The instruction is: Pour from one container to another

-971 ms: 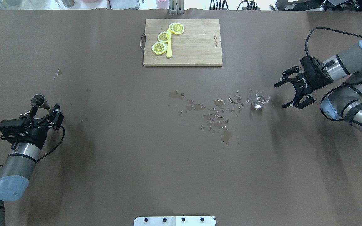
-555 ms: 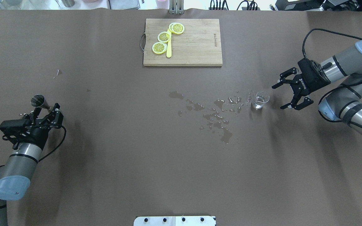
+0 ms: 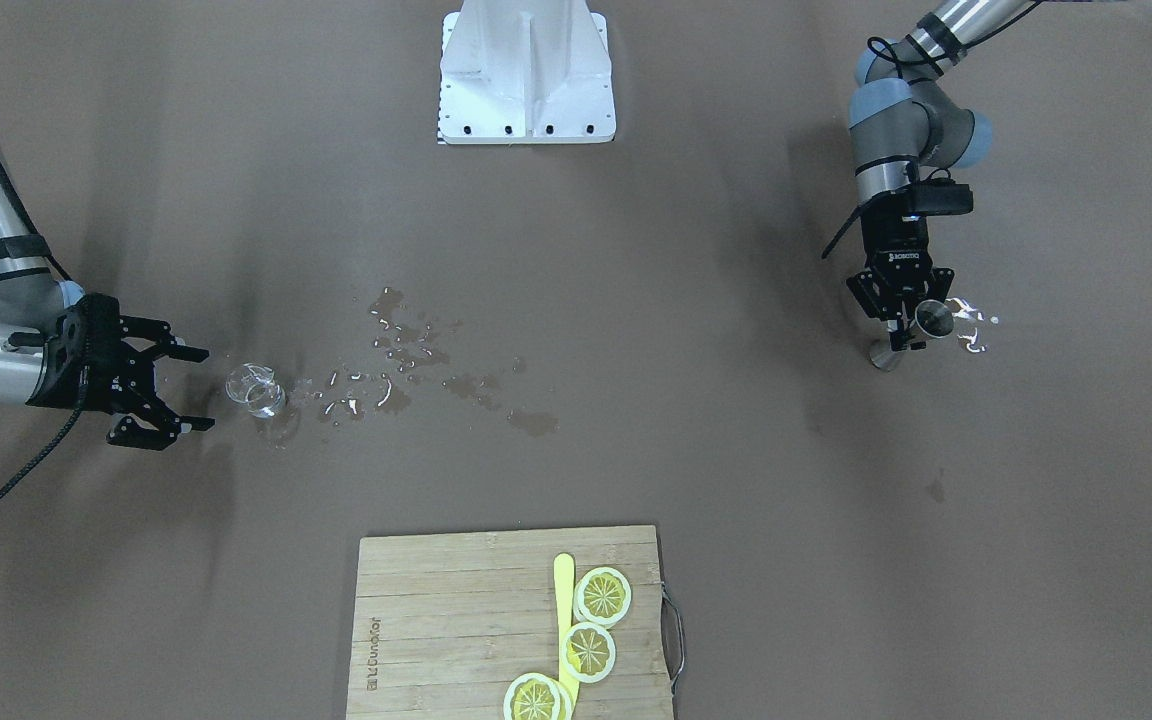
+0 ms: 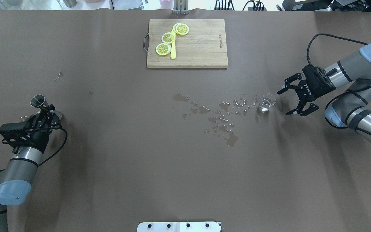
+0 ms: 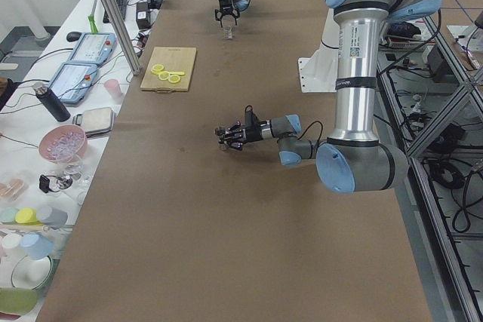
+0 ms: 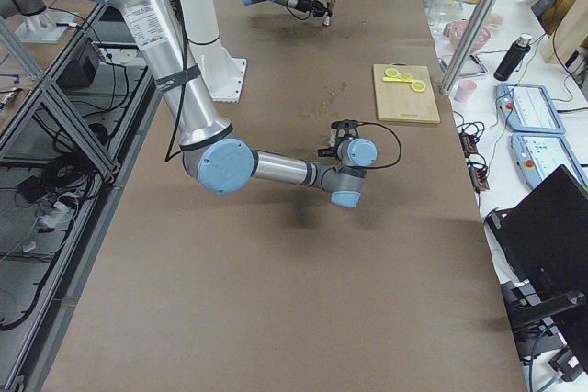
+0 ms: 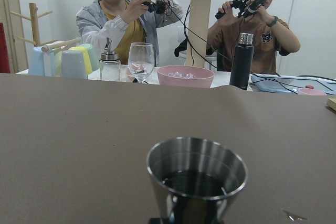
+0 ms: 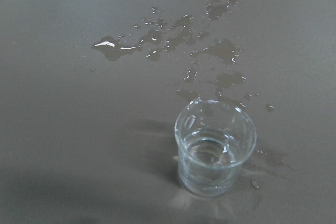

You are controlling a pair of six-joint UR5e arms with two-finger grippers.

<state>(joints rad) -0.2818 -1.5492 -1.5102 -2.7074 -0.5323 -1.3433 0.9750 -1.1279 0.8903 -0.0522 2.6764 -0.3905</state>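
The steel jigger (image 4: 38, 101) stands upright near the left edge of the table (image 4: 140, 161), its narrow waist pinched in my left claw (image 4: 51, 111). The small clear glass (image 4: 266, 103) stands upright toward the right edge, a little water in its bottom, nothing touching it.

Left claw (image 3: 906, 335): white "ROBOTIQ" lettering on black body. Right claw (image 4: 283, 103): similar white lettering, too small for sure reading. Cutting board (image 3: 456, 600): burned-in brand mark along short edge, letters illegible.
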